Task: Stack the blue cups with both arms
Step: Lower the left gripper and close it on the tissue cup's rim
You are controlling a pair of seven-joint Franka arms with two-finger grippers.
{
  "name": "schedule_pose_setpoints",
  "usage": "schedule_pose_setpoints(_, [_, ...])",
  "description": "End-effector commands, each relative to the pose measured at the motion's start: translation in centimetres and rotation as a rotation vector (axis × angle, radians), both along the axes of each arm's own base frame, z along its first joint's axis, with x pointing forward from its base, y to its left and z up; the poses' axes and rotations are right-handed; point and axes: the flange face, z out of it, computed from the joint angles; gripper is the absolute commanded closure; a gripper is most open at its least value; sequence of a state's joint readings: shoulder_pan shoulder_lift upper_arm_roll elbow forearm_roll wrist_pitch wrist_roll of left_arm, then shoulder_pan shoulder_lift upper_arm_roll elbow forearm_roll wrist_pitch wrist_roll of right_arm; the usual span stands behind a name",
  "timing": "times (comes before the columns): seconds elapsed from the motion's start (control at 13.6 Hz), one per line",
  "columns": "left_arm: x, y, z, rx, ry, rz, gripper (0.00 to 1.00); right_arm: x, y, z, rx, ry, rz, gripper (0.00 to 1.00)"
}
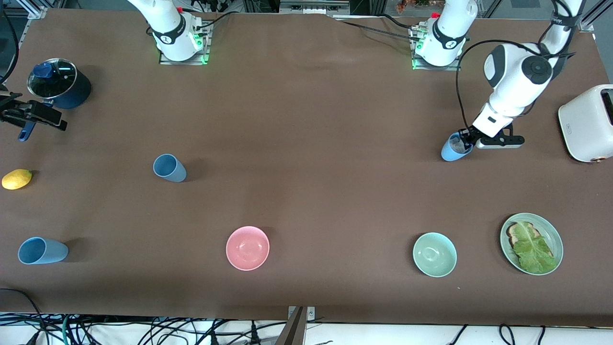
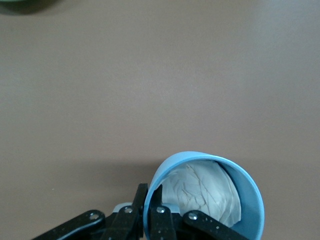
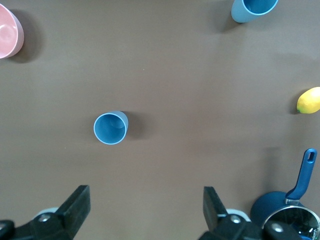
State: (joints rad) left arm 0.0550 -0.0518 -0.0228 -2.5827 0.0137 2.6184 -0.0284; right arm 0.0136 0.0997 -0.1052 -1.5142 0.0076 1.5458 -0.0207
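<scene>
Already the lighter sky-blue tapered cup with the whitish-grey inside (image 1: 455,147) is in hand; it sits toward the left arm's end of the brown tabletop (image 1: 306,201), well in from that short edge, beside the white toaster (image 1: 588,122), tilted with its mouth up toward the wrist; the left gripper (image 1: 465,140) has its two black fingers pressed together on the rim wall, one inside the mouth and one outside, as the left wrist view shows (image 2: 150,212). Whether the cup's base touches the tabletop I cannot tell.

Its partner, the dull slate-blue tapered cup (image 1: 169,167), stands well apart toward the right arm's end, mouth upward, in the open middle band of the tabletop; so the coming move, as I judge it, turns on that long gap along the tabletop; the held cup must travel toward the right arm's end, or the two must meet between.

Nearer to the slate-blue cup is the right gripper (image 1: 28,117), which waits up over the short edge at its own end, beside the dark navy pot with a glass lid (image 1: 60,84); its fingers (image 3: 75,207) are spread wide and hold nothing; the slate-blue cup (image 3: 110,128) shows between them, lower down.

A third sky-blue cup (image 1: 42,250) stands near the front corner at that end; a yellow lemon (image 1: 17,178) sits at the short edge.
</scene>
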Motion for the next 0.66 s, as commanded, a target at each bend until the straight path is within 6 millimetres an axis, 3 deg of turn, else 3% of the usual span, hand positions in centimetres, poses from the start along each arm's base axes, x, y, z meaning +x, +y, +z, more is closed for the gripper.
schedule_pose_setpoints(0.0, [2.2, 0.1, 4.6, -0.01, 0.03, -0.012, 1.0, 0.2, -0.5, 0.3, 0.018, 0.002, 0.011, 0.0])
schedule_pose_setpoints(0.44, [5.7, -0.6, 11.9, -0.011, 0.095, -0.028, 1.0, 0.2, -0.5, 0.3, 0.018, 0.002, 0.009, 0.0])
schedule_pose_setpoints(0.59, [6.3, -0.8, 13.4, -0.012, 0.103, -0.031, 1.0, 0.2, -0.5, 0.3, 0.018, 0.002, 0.009, 0.0])
